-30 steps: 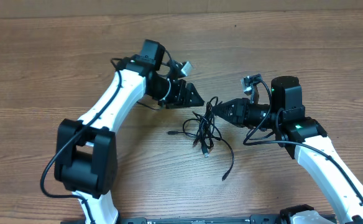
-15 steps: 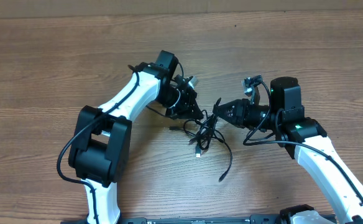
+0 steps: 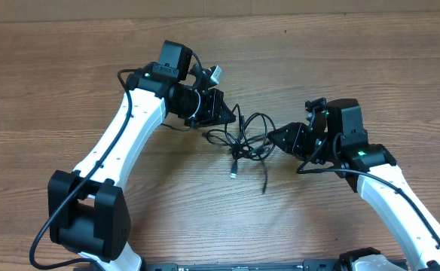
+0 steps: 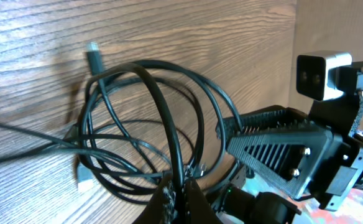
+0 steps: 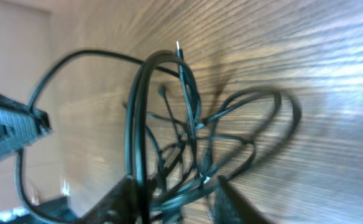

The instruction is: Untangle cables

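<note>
Centrally on the wooden table (image 3: 69, 75), between the two arms, the cables (image 3: 244, 137) are seen as one loose knot of thin black cords. Several loops are crossed and stacked over one another. In the left wrist view they are shown arching up off the wood rather than lying flat. A short end with a silver-tipped plug (image 3: 233, 173) is laid out from the knot toward the near edge of the table. A second loose strand (image 3: 266, 179) is trailed just beside it, and its tip is too small to be made out.

The knot is gripped at its upper left side by the left gripper (image 3: 231, 117). Its fingers are pressed together on a few of the black strands, which are lifted where they are pinched. The right gripper (image 3: 274, 139) is held just beside the right edge of the knot. Its fingers are spread apart, and in the right wrist view several strands are seen running through the gap between them. Whether either finger is touched by a strand cannot be told.
</note>
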